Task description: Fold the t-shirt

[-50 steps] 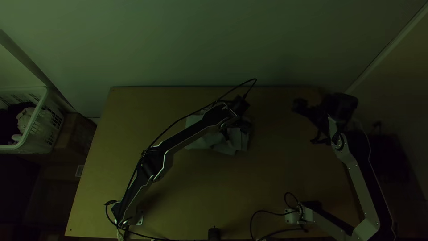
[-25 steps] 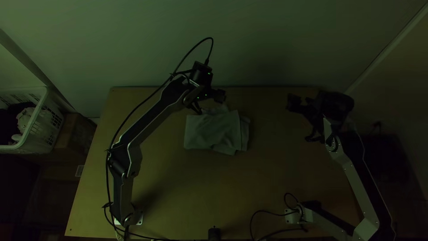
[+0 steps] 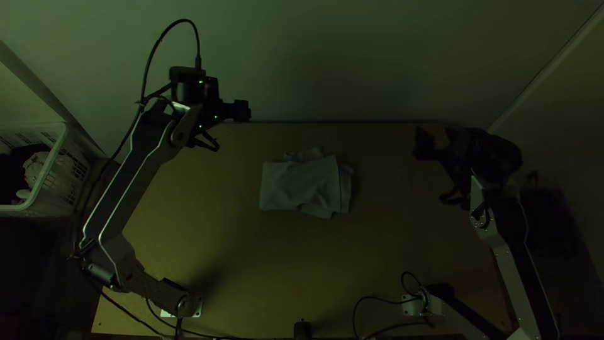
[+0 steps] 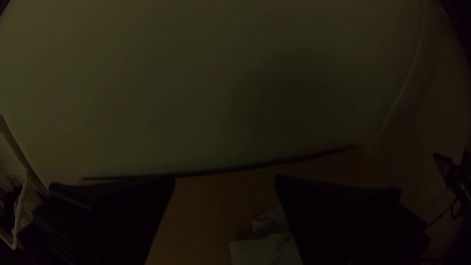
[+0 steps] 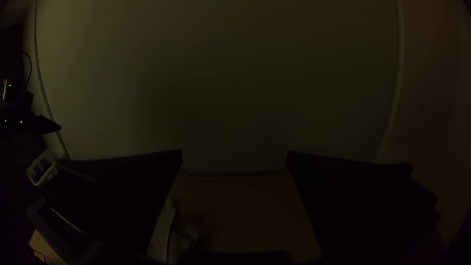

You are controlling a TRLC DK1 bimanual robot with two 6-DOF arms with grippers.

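Folding is judged nearly done, the t-shirt (image 3: pixel 302 184) being laid as a packet toward the table's (image 3: pixel 251 271) twelve o'clock, uneven edges perhaps left to be squared, with the left gripper (image 4: pixel 225 179), at its ten, and right gripper (image 5: pixel 235 153), at its two, both spread wide.

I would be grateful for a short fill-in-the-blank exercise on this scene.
The t-shirt lies neither fully spread nor bunched, but ____, on the table.
The left end effector is not shut but ____.
In the top view, the white basket stands toward the picture's ____ side.
Of the two end effectors, the one farther from the basket is the ____ end effector.

Missing words: folded; open; left; right
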